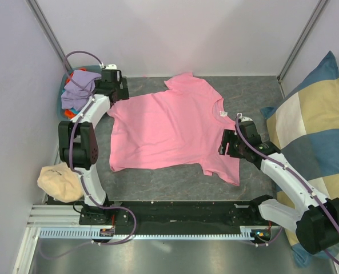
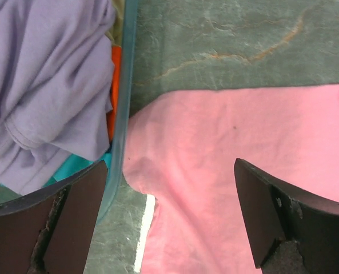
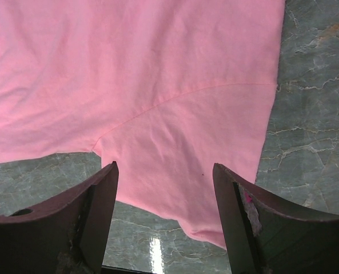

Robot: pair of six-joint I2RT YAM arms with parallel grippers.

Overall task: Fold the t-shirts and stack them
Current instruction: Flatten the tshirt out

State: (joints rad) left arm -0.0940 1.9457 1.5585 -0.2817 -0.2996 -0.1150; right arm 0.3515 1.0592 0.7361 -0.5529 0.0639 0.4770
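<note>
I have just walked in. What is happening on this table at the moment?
Two robot arms are working on a pink t-shirt, which lies spread flat on the table and is not yet folded. The left hand is open above the shirt's hem corner, beside a bin. The right hand is open above the near sleeve. Neither hand grips anything. A lavender t-shirt lies crumpled on top of the bin.
</note>
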